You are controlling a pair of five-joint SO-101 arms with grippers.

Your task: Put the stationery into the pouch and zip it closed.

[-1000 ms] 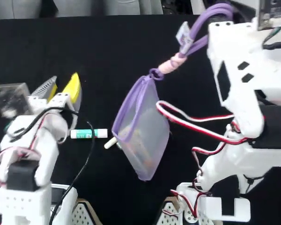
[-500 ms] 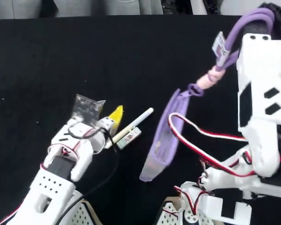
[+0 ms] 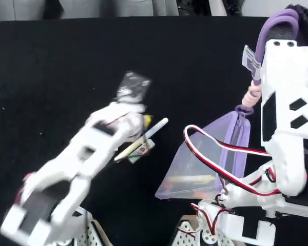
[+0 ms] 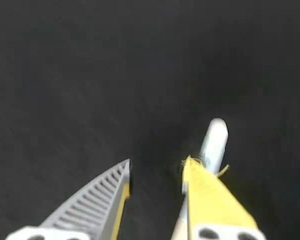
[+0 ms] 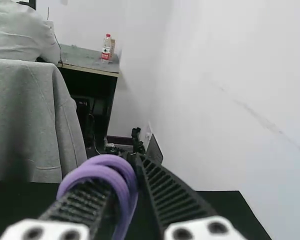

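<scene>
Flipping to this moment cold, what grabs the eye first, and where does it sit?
The translucent purple pouch hangs at the table's right side by its purple strap, which is clamped in the raised right end effector. Near the middle of the black table, the left end effector hovers open over a white pen and a small tube.

A black table surface [image 4: 90, 60] spreads beneath and ahead of the left gripper [image 4: 157, 162]. Beyond the right gripper [image 5: 134, 162], a white wall [image 5: 230, 75] runs alongside. Farther off stands a desk [image 5: 85, 54] with a small bottle [image 5: 107, 47] on top. Nearer hangs grey fabric [image 5: 30, 120], perhaps draped over a chair back.
</scene>
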